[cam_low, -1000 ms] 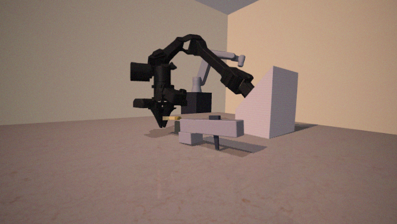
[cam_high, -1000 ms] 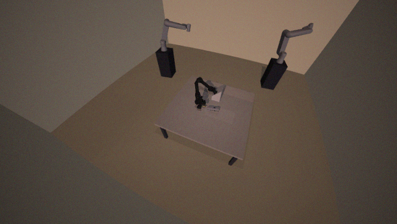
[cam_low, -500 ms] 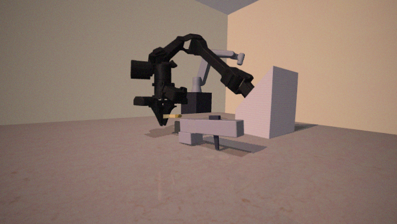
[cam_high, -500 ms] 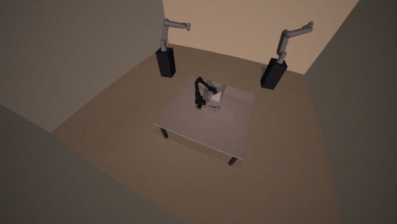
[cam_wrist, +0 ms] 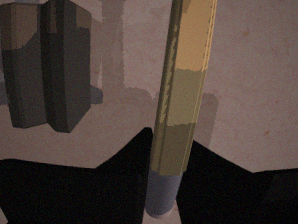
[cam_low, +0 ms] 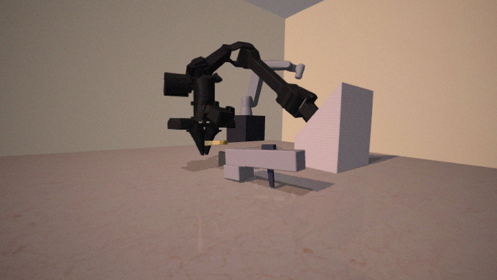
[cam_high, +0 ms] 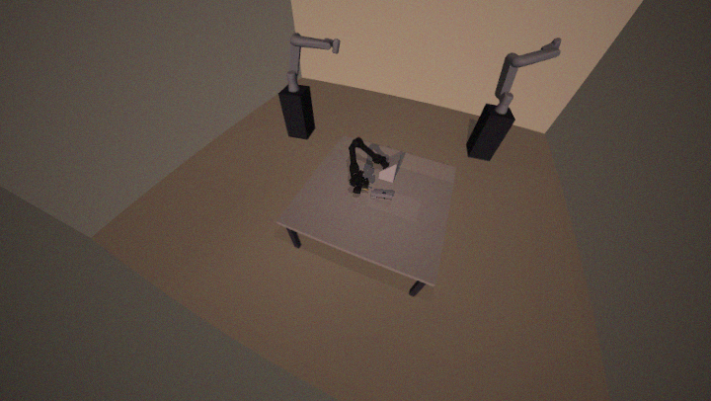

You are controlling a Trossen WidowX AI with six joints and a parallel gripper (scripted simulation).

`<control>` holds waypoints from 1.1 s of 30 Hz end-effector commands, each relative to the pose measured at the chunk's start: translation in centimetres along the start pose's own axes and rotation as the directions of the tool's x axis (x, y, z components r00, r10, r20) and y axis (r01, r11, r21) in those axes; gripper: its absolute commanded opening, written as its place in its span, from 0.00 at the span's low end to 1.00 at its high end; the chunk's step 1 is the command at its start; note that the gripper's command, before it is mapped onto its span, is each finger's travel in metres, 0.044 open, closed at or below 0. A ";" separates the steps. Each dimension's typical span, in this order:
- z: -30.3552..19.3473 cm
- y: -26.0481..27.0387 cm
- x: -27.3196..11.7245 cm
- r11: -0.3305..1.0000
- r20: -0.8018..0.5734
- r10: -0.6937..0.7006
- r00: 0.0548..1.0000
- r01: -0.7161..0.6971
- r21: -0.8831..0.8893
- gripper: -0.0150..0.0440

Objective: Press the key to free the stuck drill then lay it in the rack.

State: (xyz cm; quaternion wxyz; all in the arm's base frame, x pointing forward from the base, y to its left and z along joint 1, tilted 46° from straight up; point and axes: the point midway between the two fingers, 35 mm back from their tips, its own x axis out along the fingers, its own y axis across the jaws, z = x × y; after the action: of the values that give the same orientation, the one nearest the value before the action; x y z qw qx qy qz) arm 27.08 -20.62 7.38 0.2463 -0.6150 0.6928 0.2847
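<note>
My gripper (cam_low: 203,147) (cam_high: 356,190) (cam_wrist: 158,135) is shut on the drill (cam_low: 216,142) (cam_wrist: 187,75), a thin yellow rod with a grey end. It holds the rod level a little above the table, with the grey end between the fingers. The rod is out of the pale grey housing block (cam_low: 264,158) (cam_high: 382,194), which stands just right of the gripper in the exterior view. The dark key (cam_low: 268,146) sits on top of the block and its stem (cam_low: 270,178) shows below. A dark grey block (cam_wrist: 45,65) (cam_low: 221,158) lies beside the housing; I cannot tell whether it is the rack.
A large white wedge (cam_low: 337,132) (cam_high: 389,173) stands behind the housing on the right. The arm's elbow is up to the left of it. Two grey arms on dark pedestals (cam_high: 296,112) (cam_high: 489,131) stand on the floor beyond the table (cam_high: 368,234).
</note>
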 end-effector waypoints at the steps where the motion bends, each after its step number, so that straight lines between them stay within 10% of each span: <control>1: 0.0 -0.1 -0.3 1.000 -0.003 -0.003 1.000 0.003 0.004 0.25; 33: 0.1 -0.3 -1.4 1.000 -0.002 -0.003 1.000 0.003 0.004 0.25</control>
State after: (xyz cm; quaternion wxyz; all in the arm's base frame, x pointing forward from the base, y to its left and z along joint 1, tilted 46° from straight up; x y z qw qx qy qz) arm 27.33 -19.67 8.08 0.2461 -0.6150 0.6926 0.2855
